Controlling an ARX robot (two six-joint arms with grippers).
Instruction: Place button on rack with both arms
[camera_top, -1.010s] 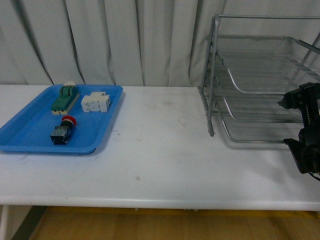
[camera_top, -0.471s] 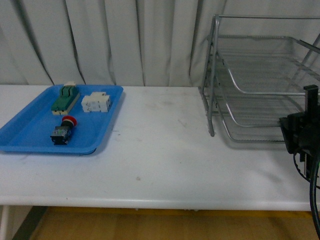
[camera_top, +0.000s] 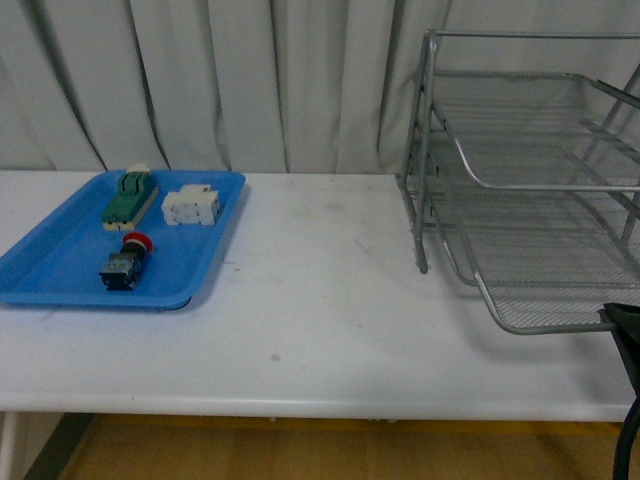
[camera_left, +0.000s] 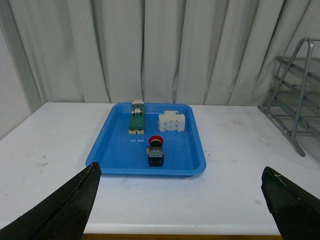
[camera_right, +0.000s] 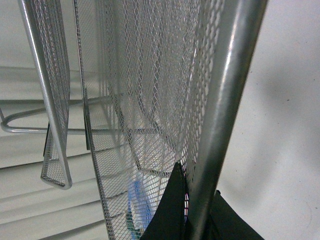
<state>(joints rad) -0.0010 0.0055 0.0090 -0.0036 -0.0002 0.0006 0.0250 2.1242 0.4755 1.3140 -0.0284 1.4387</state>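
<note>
Right claw (camera_right: 195, 200) clamps the rack (camera_top: 427, 150) by its middle tray's front rim; left claw (camera_left: 180, 170) hangs wide apart. We see the button (camera_left: 156, 151) lying in the blue tray (camera_left: 115, 145): light, rigid, so we'd pinch its blocky body, not the slick cap.

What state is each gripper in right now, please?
Left gripper: open, holding nothing.
Right gripper: closed on the rack, gripping a tray's front rim.
</note>
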